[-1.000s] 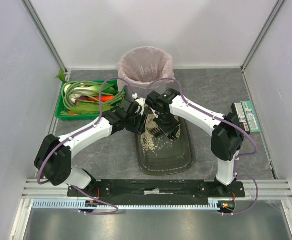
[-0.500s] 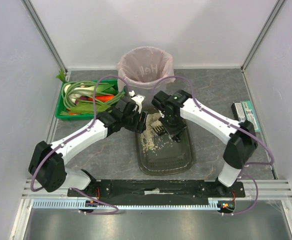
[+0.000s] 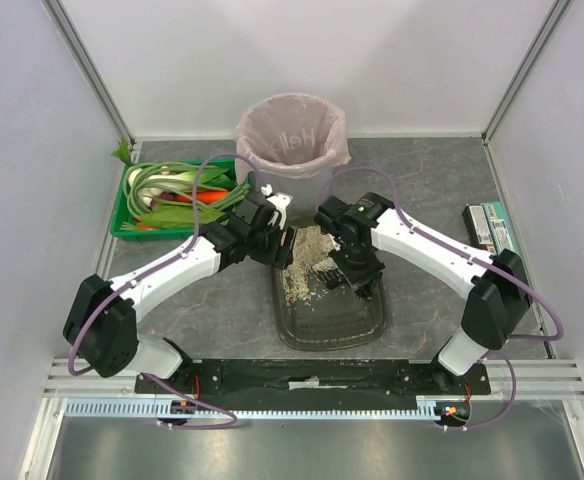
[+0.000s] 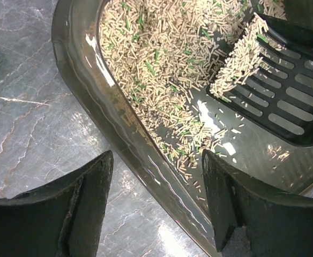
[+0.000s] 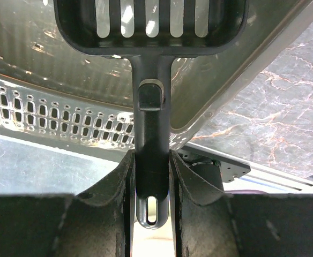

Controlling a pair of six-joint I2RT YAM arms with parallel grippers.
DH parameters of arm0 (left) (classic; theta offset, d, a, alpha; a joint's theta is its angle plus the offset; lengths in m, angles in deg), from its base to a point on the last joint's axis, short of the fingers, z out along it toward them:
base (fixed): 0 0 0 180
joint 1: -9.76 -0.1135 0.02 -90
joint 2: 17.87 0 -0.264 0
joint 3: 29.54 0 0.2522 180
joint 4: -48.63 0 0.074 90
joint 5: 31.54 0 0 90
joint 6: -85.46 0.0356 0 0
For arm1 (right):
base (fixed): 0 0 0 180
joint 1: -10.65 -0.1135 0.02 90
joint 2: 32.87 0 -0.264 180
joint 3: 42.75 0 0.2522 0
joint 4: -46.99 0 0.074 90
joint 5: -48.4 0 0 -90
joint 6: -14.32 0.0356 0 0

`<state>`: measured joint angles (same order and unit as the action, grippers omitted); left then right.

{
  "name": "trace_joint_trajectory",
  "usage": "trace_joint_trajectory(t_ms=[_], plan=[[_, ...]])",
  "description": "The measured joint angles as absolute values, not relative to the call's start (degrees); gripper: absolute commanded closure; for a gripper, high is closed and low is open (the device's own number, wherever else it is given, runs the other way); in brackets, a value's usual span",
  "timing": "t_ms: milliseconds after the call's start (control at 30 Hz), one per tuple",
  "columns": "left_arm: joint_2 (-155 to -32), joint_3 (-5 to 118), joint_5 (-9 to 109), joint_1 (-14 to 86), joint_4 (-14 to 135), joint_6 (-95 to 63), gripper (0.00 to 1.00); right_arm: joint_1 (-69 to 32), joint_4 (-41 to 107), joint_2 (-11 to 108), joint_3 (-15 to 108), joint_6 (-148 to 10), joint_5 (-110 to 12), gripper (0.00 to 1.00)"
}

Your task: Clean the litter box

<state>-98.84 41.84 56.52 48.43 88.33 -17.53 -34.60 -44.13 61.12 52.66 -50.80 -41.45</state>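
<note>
The dark olive-grey litter box (image 3: 337, 322) lies mid-table with beige litter (image 3: 305, 262) heaped in its far half. My left gripper (image 3: 276, 246) is open at the tray's far left corner. In the left wrist view its jaws (image 4: 156, 198) straddle the tray's rim (image 4: 119, 118), one finger outside and one inside, beside the litter (image 4: 167, 59). My right gripper (image 3: 357, 265) is shut on the handle of a black slotted scoop (image 3: 332, 272). The scoop head (image 4: 285, 101) rests low in the tray with litter on its front edge. The right wrist view shows the handle (image 5: 151, 134) clamped between the fingers (image 5: 150, 203).
A grey bin with a pink bag (image 3: 292, 145) stands just behind the tray. A green crate of vegetables (image 3: 172, 195) sits at the back left. Flat boxes (image 3: 494, 232) lie by the right wall. Grey stone tabletop (image 3: 212, 300) surrounds the tray.
My right arm has pulled the scoop a little toward the near right inside the tray. The left gripper has stayed near the tray's far left corner.
</note>
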Motion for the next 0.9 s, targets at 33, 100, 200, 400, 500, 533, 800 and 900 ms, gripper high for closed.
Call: trace_joint_trajectory(t_ms=[33, 100, 200, 400, 500, 533, 800, 900], plan=[[-99.06, 41.84, 56.46, 48.45, 88.41, -17.53, 0.3, -34.6, -44.11, 61.12, 52.46, -50.84, -41.85, 1.0], [-99.93, 42.0, 56.18, 48.48, 88.57, -17.53, 0.33, -34.67, -44.11, 61.14, 52.0, -51.04, -42.39, 1.0], [-101.42, 42.24, 55.37, 48.5, 88.68, -17.55, 0.36, -34.89, -44.11, 61.58, 51.96, -51.28, -42.92, 1.0], [-102.38, 42.41, 55.15, 48.52, 89.22, -17.55, 0.43, -34.93, -44.11, 64.77, 52.24, -52.26, -43.4, 1.0], [-102.38, 42.46, 55.06, 48.52, 89.27, -17.58, 0.46, -34.93, -44.11, 67.35, 53.16, -52.63, -43.92, 1.0], [-102.45, 42.48, 55.02, 48.52, 89.31, -17.58, 0.47, -34.93, -44.11, 68.33, 53.79, -52.74, -44.23, 1.0], [-102.67, 42.57, 55.19, 48.52, 89.66, -17.55, 0.56, -34.93, -44.0, 73.6, 59.19, -53.01, -45.1, 1.0], [-102.71, 42.57, 55.19, 48.52, 89.68, -17.55, 0.58, -34.89, -44.0, 75.24, 61.16, -53.12, -45.28, 1.0]])
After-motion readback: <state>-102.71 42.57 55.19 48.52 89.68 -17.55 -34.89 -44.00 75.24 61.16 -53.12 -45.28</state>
